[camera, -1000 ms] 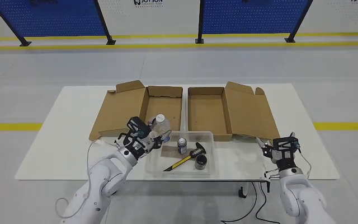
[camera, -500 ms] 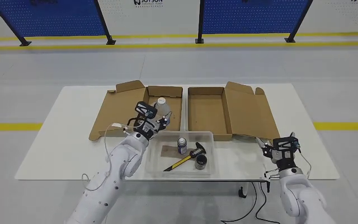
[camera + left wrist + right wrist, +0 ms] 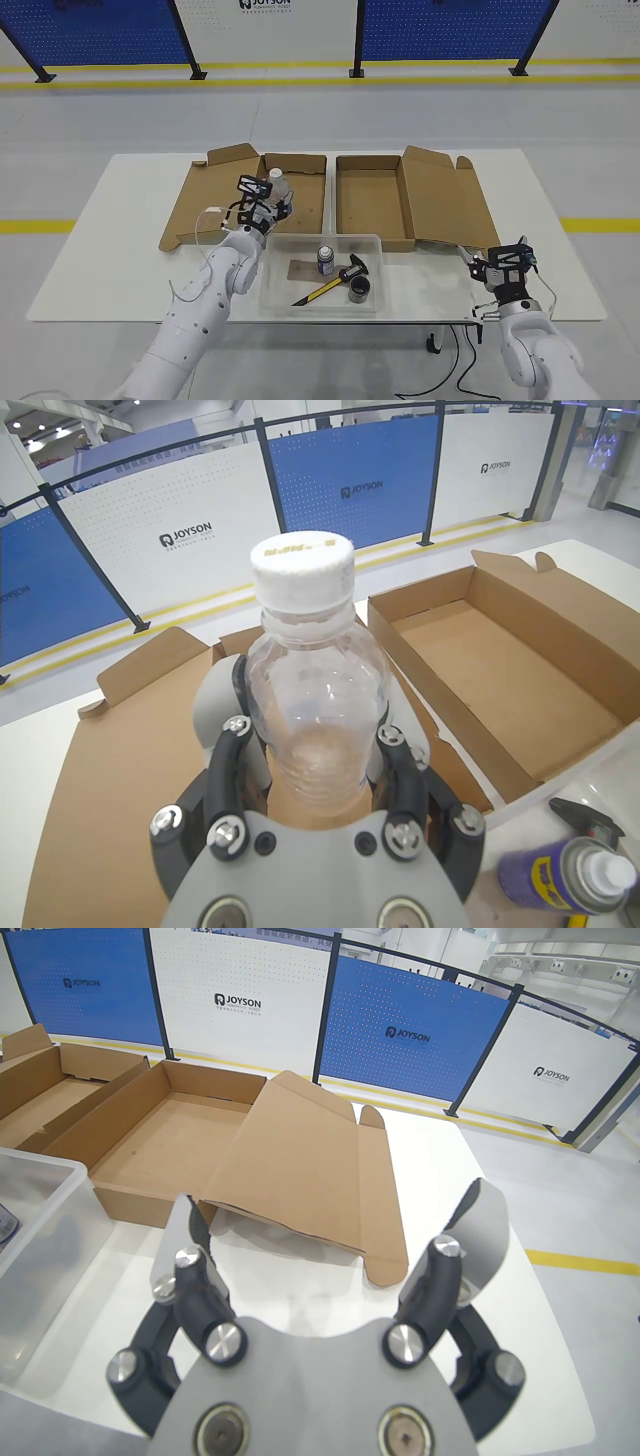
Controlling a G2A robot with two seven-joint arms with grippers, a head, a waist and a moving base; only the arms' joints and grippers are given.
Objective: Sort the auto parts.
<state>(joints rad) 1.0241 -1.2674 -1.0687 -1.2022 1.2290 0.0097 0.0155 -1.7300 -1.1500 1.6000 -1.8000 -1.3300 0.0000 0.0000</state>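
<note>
The left gripper (image 3: pixel 264 204) has its jaws clamped around the ribbed lower body of a clear plastic bottle with a white ridged screw cap (image 3: pixel 278 182). It holds the bottle over the inside of the left open brown cardboard box (image 3: pixel 308 205), towards the box's lid side. From the wrist, the bottle (image 3: pixel 320 705) looks see-through and seemingly empty, with rounded shoulders, a faint yellowish mark on top of the cap, and the grey fingers (image 3: pixel 216 700) pressed against both sides. I cannot tell whether its base touches the box floor. The right gripper (image 3: pixel 332 1208) sits near the table's right front corner, jaws spread wide with nothing between them. Beside the left box lies the right open cardboard box (image 3: pixel 372 205). In front of both, a transparent plastic bin (image 3: pixel 325 237) holds a small spray can (image 3: pixel 326 260) and a yellow-handled hammer (image 3: pixel 325 288), all on the white table (image 3: pixel 110 250).
</note>
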